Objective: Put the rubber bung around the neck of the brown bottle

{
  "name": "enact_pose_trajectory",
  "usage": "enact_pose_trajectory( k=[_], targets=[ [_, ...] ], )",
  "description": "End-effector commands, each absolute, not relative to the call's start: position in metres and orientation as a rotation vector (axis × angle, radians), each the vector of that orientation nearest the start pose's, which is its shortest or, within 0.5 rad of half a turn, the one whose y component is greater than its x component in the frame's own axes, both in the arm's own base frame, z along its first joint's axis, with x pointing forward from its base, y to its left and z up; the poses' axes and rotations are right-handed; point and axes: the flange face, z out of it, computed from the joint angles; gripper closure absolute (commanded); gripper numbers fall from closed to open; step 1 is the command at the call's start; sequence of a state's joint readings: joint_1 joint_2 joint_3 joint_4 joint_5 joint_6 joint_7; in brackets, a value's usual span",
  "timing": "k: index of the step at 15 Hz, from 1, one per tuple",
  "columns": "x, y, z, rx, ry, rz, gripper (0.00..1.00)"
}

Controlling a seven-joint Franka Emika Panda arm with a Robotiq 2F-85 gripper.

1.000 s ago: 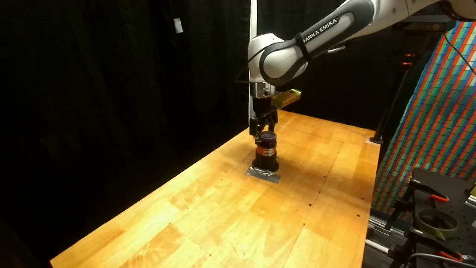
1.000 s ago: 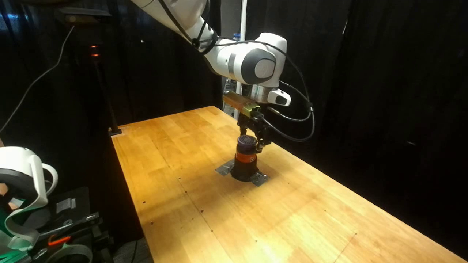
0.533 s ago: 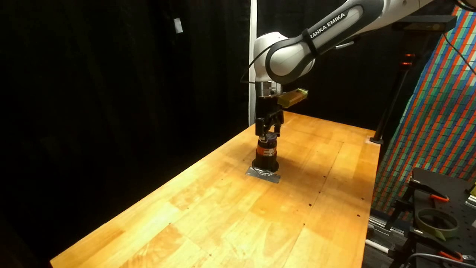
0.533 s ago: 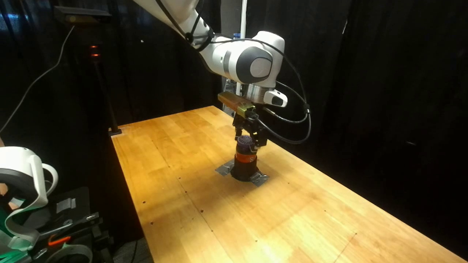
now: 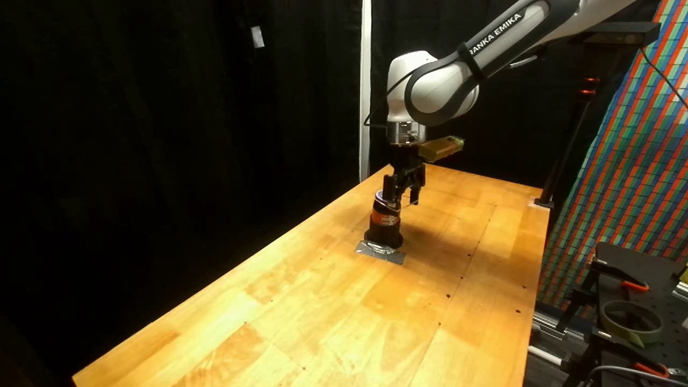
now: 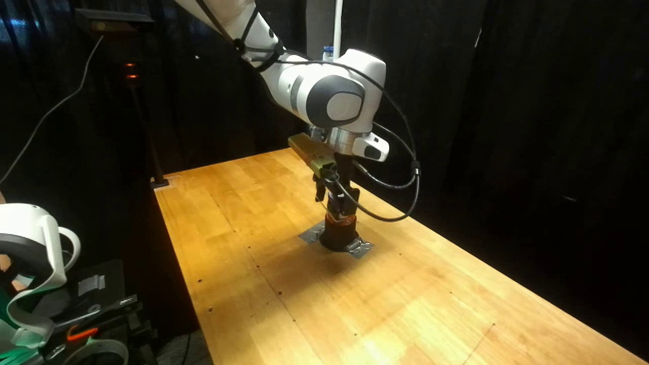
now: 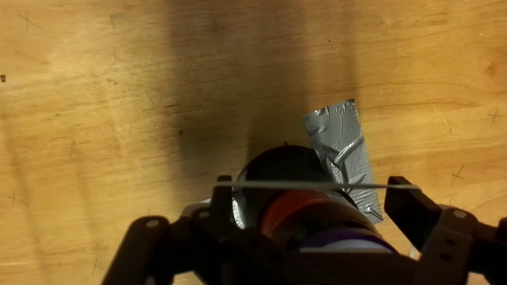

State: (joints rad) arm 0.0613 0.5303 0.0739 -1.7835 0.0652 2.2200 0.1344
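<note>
The brown bottle (image 5: 385,217) has an orange label and a purple-rimmed top. It stands upright in a black holder (image 5: 383,235) in both exterior views (image 6: 340,220). The wrist view shows the bottle (image 7: 313,221) between the fingers, partly hidden by the gripper body. My gripper (image 7: 311,184) is open, with a thin pale rubber band (image 7: 285,185), the only match for the bung, stretched across its fingertips. In the exterior views, the gripper (image 5: 402,200) (image 6: 334,204) is at the bottle's top, one finger covering part of it. I cannot tell whether the band encircles the neck.
Grey tape (image 7: 341,146) holds the holder to the wooden table (image 5: 322,312). A post (image 5: 559,145) stands at the table's far corner. A black side table (image 5: 639,263) with a tape roll (image 5: 631,322) is beside the table. Black curtains hang behind.
My gripper has moved sideways across the bottle's top and a little lower, rightward in an exterior view and leftward in an exterior view. Its fingers stay open. The bottle and holder have not moved.
</note>
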Motion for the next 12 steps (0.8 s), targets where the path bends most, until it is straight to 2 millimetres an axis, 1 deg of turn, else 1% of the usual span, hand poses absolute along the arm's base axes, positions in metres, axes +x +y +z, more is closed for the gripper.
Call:
enact_pose_trajectory(
  k=[1, 6, 10, 12],
  targets=[
    [0.616, 0.081, 0.250, -3.042, 0.084, 0.082, 0.00],
    [0.617, 0.092, 0.238, -3.048, 0.048, -0.141, 0.00],
    [0.618, 0.096, 0.234, -3.047, 0.035, -0.229, 0.00],
    [0.618, 0.096, 0.235, -3.050, 0.035, -0.254, 0.00]
  ],
)
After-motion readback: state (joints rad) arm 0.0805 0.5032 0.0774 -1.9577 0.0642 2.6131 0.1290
